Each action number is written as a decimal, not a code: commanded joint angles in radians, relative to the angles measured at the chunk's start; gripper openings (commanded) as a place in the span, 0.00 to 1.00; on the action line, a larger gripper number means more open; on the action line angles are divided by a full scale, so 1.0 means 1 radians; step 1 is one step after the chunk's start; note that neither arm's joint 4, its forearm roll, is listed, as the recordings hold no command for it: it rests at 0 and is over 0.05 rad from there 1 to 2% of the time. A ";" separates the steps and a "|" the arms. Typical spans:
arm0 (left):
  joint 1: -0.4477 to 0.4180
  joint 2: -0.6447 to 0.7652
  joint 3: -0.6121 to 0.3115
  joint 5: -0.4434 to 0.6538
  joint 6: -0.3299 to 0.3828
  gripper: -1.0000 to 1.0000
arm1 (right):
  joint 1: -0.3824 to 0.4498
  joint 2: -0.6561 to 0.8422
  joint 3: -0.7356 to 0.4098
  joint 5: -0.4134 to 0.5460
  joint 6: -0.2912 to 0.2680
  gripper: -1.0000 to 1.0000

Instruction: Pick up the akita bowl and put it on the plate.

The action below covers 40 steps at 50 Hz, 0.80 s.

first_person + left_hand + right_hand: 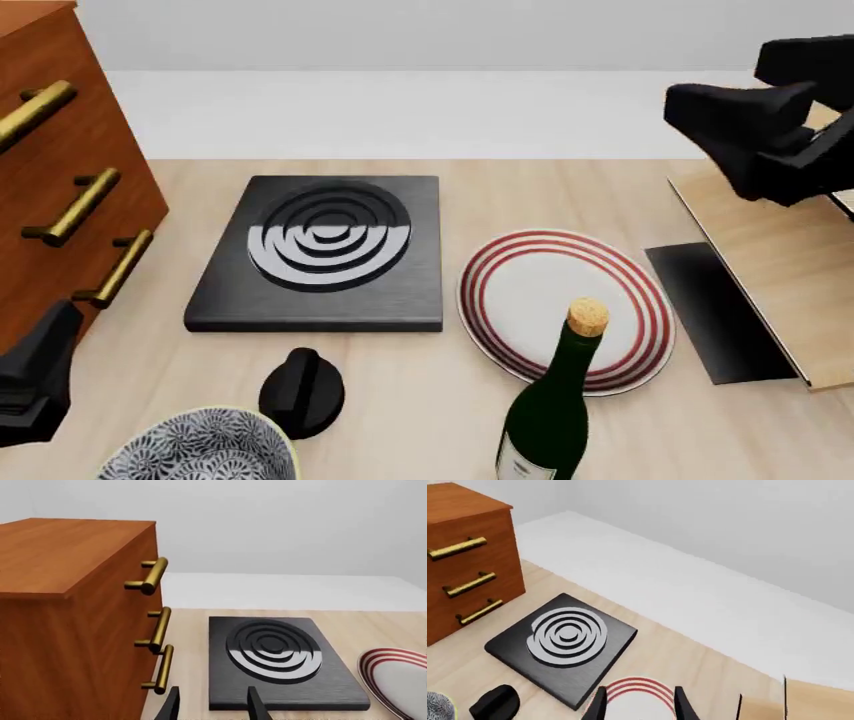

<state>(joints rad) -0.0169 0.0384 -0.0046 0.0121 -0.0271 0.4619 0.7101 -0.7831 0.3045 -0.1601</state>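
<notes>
The akita bowl [200, 450] sits at the near left edge of the table, a deep round thing with a dense black-and-white scale pattern and a pale rim, half cut off by the frame. Just right of it is a black knob-shaped object [302, 392], then a dark green wine bottle [550, 415] with a cork top standing upright, overlapping the near edge of the plate [534, 290], which is flat white with red rings. Left of the plate lies the black square stove slab [324, 252] with silver rings, and a wooden drawer cabinet [54, 190] with brass handles stands far left. The left gripper [212, 705] is low at the near left with fingers spread, nothing between them; the right gripper [639, 705] hangs high at the far right, also spread and empty
</notes>
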 commanded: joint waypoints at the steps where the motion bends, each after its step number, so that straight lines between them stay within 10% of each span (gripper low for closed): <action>1: 0.005 -0.031 -0.013 0.048 -0.012 1.00 | 0.226 0.276 -0.226 0.121 -0.015 1.00; 16: -0.005 -0.034 -0.031 0.062 -0.004 1.00 | 0.451 0.611 -0.451 0.296 0.001 1.00; 20: -0.006 -0.034 -0.029 0.059 -0.004 1.00 | 0.460 0.662 -0.477 0.298 -0.067 1.00; 40: 0.008 -0.034 -0.034 0.059 -0.010 1.00 | 0.712 0.911 -0.599 0.441 0.074 1.00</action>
<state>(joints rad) -0.0102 0.0048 -0.0392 0.0705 -0.0361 1.0502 1.5007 -1.3375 0.6854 -0.1418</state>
